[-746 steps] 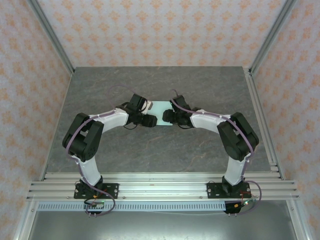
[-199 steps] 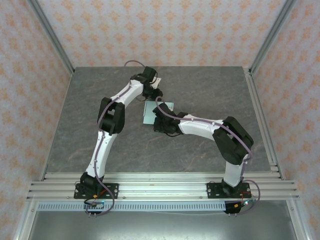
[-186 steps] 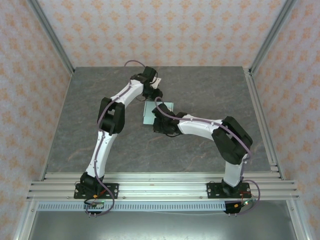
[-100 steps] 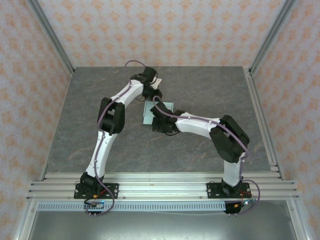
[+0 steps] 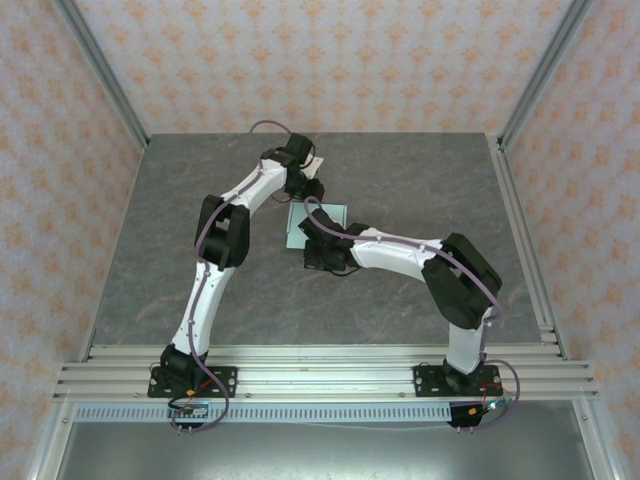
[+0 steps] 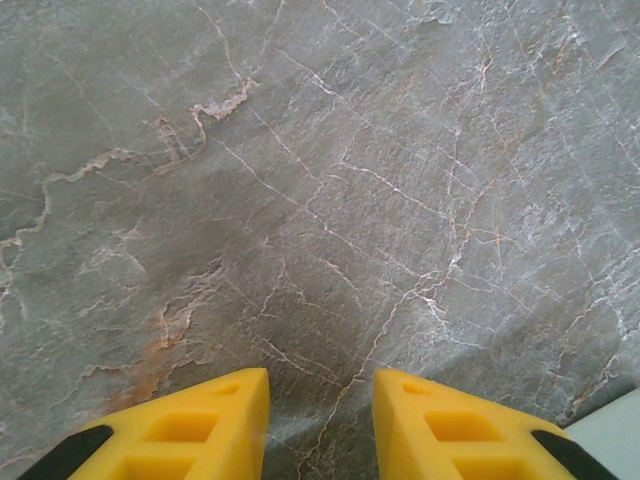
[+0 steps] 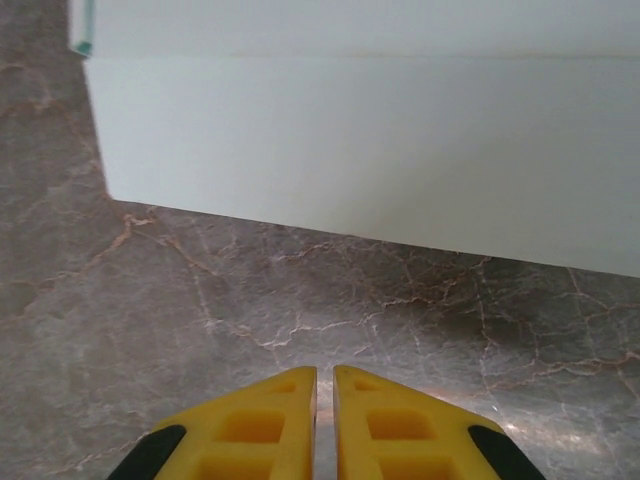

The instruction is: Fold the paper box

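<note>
Only the right arm is moving. The left arm (image 5: 250, 192) is stretched far forward, jaws standing parted, yellow fingers (image 6: 215, 420) angling downward. The right arm (image 5: 390, 250) is bending across leftward, jaws pressing closed, fingers (image 7: 250, 420) almost touching.

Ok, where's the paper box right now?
Mid-table in the top view, the paper box sits just ahead of the right gripper's shut fingertips.

Matt paper box (image 7: 400, 150), veined stone-look table (image 6: 300, 200)

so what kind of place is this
Probably a robot lab test cell: white-and-black robot arms bolted to a silver aluminium rail, a grey marbled tabletop, orange-patterned wall panels enclosing it.
</note>
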Tool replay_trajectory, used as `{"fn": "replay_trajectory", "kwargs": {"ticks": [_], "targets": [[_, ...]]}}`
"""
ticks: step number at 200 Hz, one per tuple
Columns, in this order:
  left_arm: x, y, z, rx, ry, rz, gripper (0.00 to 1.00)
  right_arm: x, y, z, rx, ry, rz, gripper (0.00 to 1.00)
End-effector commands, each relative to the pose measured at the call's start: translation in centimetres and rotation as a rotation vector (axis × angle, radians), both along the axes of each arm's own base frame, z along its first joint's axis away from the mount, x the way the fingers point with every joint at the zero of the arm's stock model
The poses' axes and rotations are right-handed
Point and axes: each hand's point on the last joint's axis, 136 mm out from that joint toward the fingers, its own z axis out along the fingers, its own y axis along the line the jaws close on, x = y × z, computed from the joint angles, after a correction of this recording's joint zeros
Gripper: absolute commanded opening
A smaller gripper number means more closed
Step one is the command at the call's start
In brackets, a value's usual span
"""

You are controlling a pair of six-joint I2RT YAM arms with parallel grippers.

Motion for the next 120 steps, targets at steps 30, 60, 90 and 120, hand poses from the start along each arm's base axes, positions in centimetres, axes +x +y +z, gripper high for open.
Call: {"fn": "replay_trajectory", "kwargs": {"ticks": [30, 60, 90, 120], "targets": [[-1.6, 0.0, -1.5, 0.029, 0.069, -0.042, 0.32, 1.0, 0.2, -0.7, -0.072, 0.012, -0.005, 0.13], [-1.8, -0.1, -1.7, 0.024, 0.076, -0.043, 0.3, 1.5, 0.4, -1.2, -0.098, 0.016, -0.004, 0.13], [-1.9, 0.0, -1.8, 0.027, 0.08, -0.049, 0.29, 2.0, 0.5, -1.5, -0.1, 0.021, -0.008, 0.13], [-2.0, 0.0, -1.9, 0.027, 0.082, -0.052, 0.29, 2.4, 0.4, -1.5, -0.099, 0.02, -0.015, 0.13]]}}
